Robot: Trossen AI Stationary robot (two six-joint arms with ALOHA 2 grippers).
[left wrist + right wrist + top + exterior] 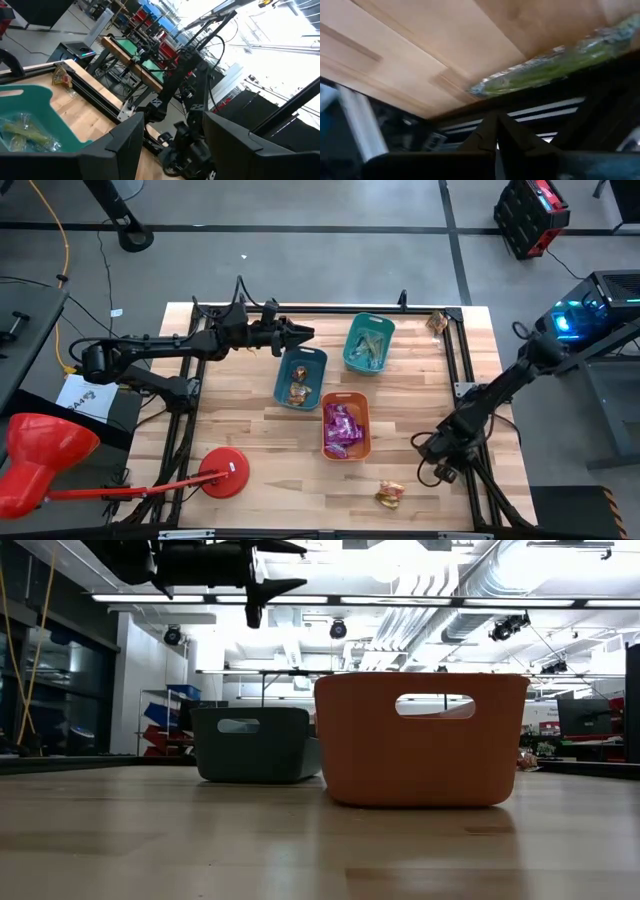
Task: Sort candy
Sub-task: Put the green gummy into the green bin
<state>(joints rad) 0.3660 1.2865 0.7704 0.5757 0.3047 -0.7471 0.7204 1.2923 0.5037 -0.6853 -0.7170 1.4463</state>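
Wooden planks form the surface (240,430) we work on, and most candy already sits sorted: green sticks (372,348) in one teal bin (352,352), gold wrappers (298,391) in another teal bin (282,376), purple packets (340,426) in the orange bin (361,418). We judge the job nearly done; one stray piece (389,494) near the front edge and another (437,321) at the far corner remain. Our left end effector (303,334) hovers spread above the bins, while our right end effector (445,471), pressed together, rests at the surface's right edge beside a green stick (540,67).
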